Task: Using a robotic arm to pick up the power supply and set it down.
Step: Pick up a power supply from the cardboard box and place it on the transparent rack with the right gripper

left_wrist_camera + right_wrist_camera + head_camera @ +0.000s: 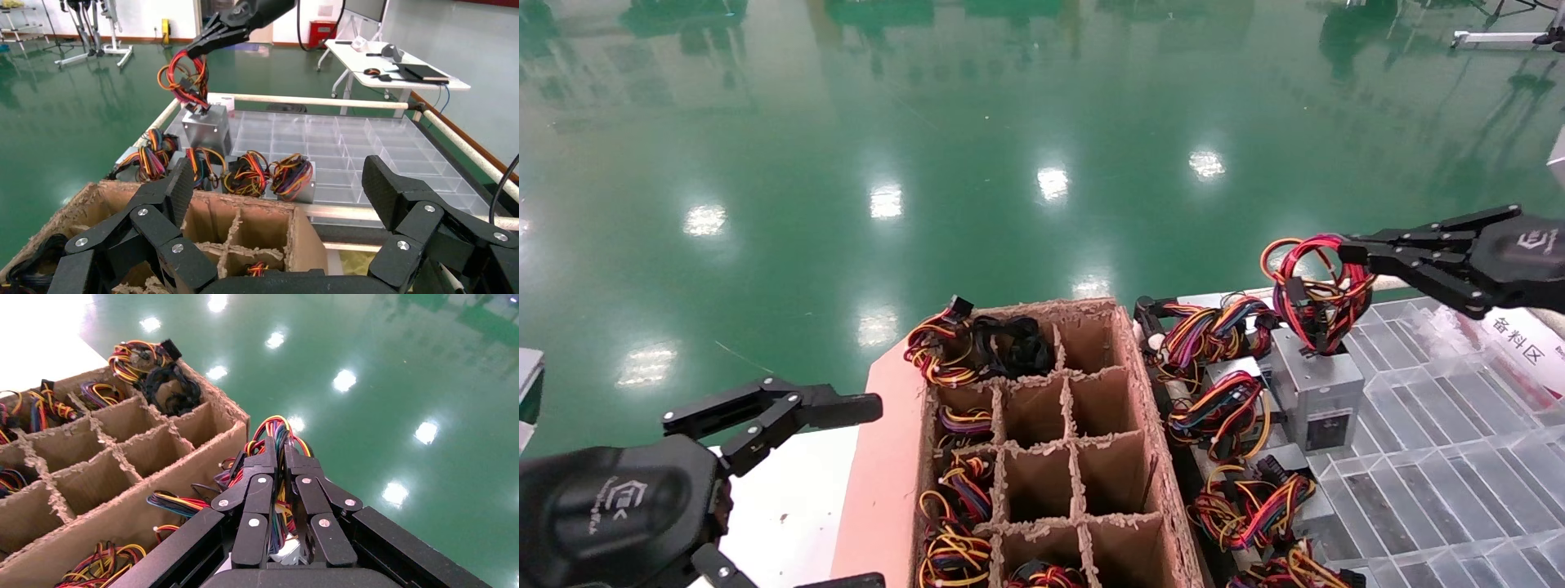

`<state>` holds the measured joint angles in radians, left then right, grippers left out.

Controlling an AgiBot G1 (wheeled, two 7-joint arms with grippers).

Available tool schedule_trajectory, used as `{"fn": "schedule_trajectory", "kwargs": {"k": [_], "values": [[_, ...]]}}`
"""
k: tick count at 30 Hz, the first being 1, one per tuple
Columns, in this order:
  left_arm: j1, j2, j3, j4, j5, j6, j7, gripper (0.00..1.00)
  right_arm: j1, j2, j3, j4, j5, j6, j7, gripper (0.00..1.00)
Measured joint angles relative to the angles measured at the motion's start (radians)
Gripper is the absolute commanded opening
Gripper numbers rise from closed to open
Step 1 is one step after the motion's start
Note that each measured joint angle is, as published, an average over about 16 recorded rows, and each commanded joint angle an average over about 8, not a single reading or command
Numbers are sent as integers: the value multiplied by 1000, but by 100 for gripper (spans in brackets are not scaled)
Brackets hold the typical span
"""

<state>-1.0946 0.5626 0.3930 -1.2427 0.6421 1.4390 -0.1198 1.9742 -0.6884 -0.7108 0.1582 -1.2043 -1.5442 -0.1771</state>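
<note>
The power supply (1318,398) is a grey metal box with a black panel on its face. It hangs upright under its looped red, orange and yellow wires (1316,294). My right gripper (1348,251) is shut on the top of that wire loop, reaching in from the right. The right wrist view shows the wires (278,425) pinched between the closed fingers (260,490). From the left wrist, the box (208,128) sits just over the row of other units; I cannot tell whether its base touches them. My left gripper (866,494) is open at the lower left, over the white surface left of the cardboard box.
A cardboard box with divider cells (1164,457) stands in the middle, with wire bundles in its left cells. Several other grey units with coloured wires (1222,408) line its right side. A clear compartment tray (1459,457) spreads to the right. Green floor lies beyond.
</note>
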Motion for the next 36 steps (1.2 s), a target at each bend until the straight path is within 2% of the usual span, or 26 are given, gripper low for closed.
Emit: {"fn": "schedule_trajectory", "kwargs": {"k": [13,29,36], "values": [[0,0,0,0,0,0,0,100,-38,-43,8,-96,14,56,-79,0],[0,0,0,0,0,0,0,100,-105,-72,36,-175,53,225,-136,0],[0,0,0,0,0,0,0,100,-133,-66,56,-175,82,224,-156,0]]}}
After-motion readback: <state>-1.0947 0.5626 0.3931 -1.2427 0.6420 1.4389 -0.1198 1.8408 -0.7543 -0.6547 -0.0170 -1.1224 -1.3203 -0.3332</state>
